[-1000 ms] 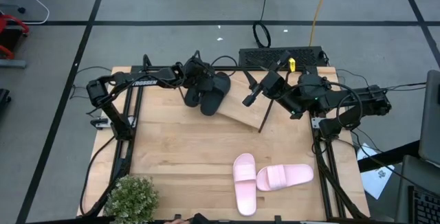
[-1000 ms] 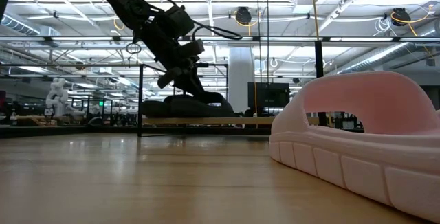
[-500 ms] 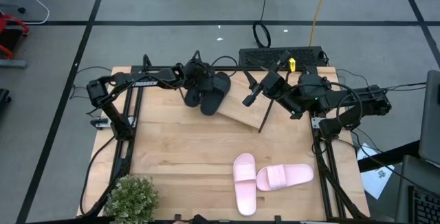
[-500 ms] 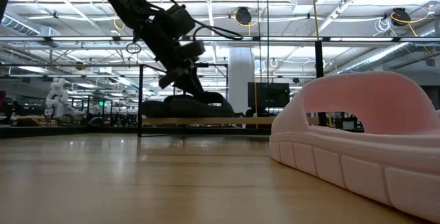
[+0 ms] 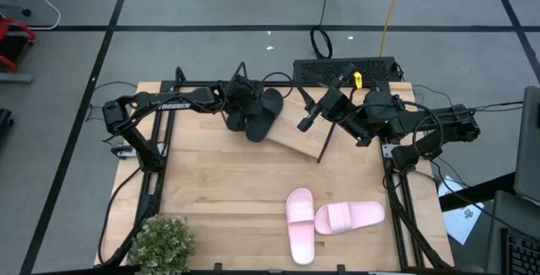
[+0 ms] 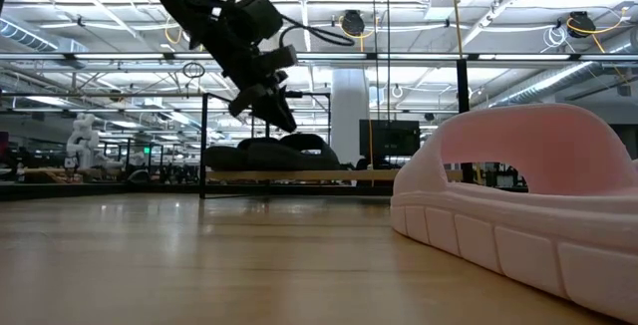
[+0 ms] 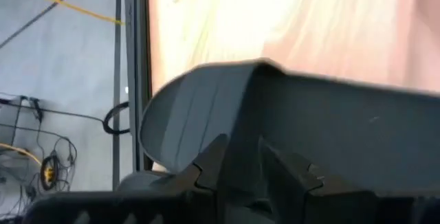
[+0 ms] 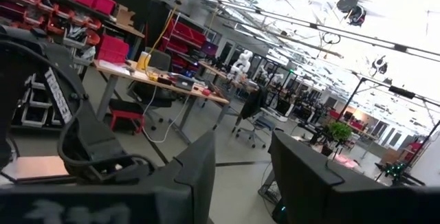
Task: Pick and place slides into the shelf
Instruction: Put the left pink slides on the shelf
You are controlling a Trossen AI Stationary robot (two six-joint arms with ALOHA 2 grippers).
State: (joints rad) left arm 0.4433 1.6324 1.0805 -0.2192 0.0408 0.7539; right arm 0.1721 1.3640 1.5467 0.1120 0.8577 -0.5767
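Note:
Two black slides (image 5: pixel 263 113) lie side by side on the left end of the slanted wooden shelf (image 5: pixel 305 132) at the far side of the table. In the low view they rest on its board (image 6: pixel 349 175) as a dark mound (image 6: pixel 269 153). My left gripper (image 6: pixel 284 121) hovers just above them, fingers pointing down and open. Its wrist view shows a black slide (image 7: pixel 309 128) close in front of the fingers (image 7: pixel 210 165). My right gripper (image 5: pixel 302 125) waits open over the shelf's right part. Two pink slides (image 5: pixel 299 224) (image 5: pixel 350 218) lie flat near the table's near edge.
A potted plant (image 5: pixel 160 239) stands at the near left corner. A black box and cables lie beyond the far edge. Bare tabletop (image 5: pixel 219 174) spreads between the shelf and the pink slides. One pink slide (image 6: pixel 518 205) fills the low view's right side.
My left gripper has risen off the black slides, from resting low against them to hovering just above. The black slides have stayed on the shelf. The right arm has kept still.

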